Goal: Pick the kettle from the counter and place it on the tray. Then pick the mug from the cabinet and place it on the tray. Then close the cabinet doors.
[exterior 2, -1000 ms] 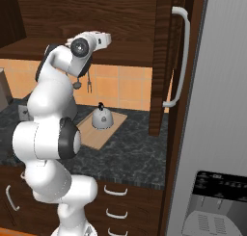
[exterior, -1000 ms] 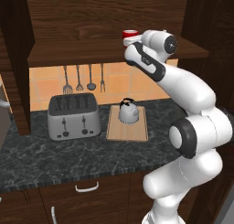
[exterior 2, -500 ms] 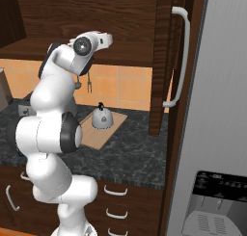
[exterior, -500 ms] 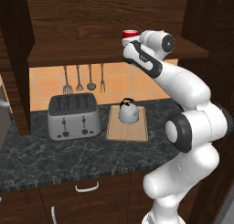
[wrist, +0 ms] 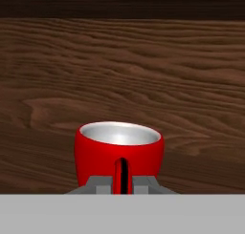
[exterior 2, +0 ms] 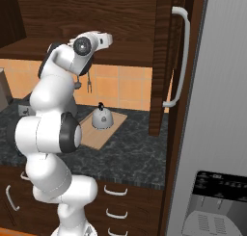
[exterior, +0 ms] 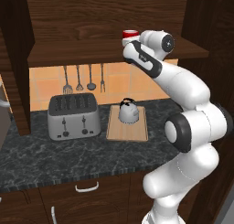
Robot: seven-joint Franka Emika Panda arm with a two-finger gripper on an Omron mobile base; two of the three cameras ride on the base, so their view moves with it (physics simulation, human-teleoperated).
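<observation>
Gripper (wrist: 122, 183) clenched on what looks like only the red mug's (wrist: 118, 154) thin handle; mug may swing or slip lifting off the cabinet shelf (exterior: 82, 47).

mug (wrist: 118, 154): red, white inside | tray (exterior: 128, 129): tan | counter (exterior: 68, 157): black marbled

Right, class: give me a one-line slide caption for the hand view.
Hand shut on the red mug's handle, against the cabinet's wooden back.
</observation>
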